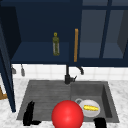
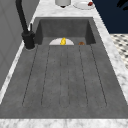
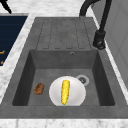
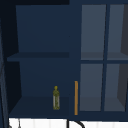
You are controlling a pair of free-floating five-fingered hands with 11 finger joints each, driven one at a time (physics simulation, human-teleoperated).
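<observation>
Front view: the left hand (image 1: pixel 28 115) hangs at the sink's (image 1: pixel 37 92) front left edge, short of the ribbed drainboard, fingers straight and pointing up, holding nothing; the right hand (image 1: pixel 100 123) shows at the bottom edge near the basin's front right corner, and I cannot tell how its fingers stand; between the hands floats a plain, glossy red ball (image 1: pixel 67 115), nearer the camera, well away from the sink and the plate (image 1: pixel 89 110); the white plate lies in the basin with a yellow corn cob (image 1: pixel 91 108) across it; the black tap (image 1: pixel 68 77) stands behind; above, an olive bottle (image 1: pixel 56 44) stands on the open cabinet's shelf beside an orange handle (image 1: pixel 76 45).

Left side view: the drainboard (image 2: pixel 65 75) runs toward the basin, where the plate (image 2: pixel 55 42) and cob (image 2: pixel 63 41) peek over its edge with a brown lump (image 2: pixel 81 43) to the right; the tap (image 2: pixel 27 35) rises at left.

Right side view: the cob (image 3: pixel 65 91) lies lengthwise on the round plate (image 3: pixel 77 93), the brown lump (image 3: pixel 39 88) beside it on the basin floor, the drain (image 3: pixel 82 79) just behind the plate.

Upper view: the bottle (image 4: pixel 56 98) stands upright on the lower shelf, near the handle (image 4: pixel 76 97).
</observation>
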